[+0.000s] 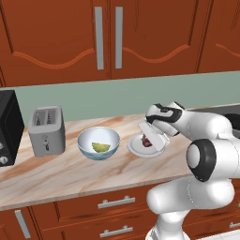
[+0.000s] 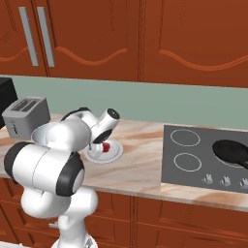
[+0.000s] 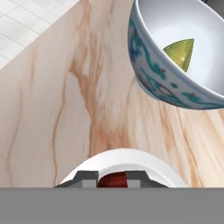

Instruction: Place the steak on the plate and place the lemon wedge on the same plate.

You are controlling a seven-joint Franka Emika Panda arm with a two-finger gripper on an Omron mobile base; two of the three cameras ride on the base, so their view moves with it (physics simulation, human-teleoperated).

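**Lighting and render quality: even, soft, slightly coarse**

Flat, bright light is falling over the whole kitchen with no clear single source. The counter (image 1: 70, 168) is showing only faint, soft shading under the bowl (image 1: 98, 143) and the plate (image 1: 140, 149); no hard shadows are forming. The white arm (image 1: 211, 140) is carrying gentle grey gradients and a mild sheen rather than glare. The cabinet handles (image 1: 99, 37) are reading as pale, flat strips. Edges are looking a little jagged and textures soft at this resolution. In the hand view, the bowl's rim and the marble veining are appearing mildly smeared close up, and straight lines are staying undistorted toward the frame edges.
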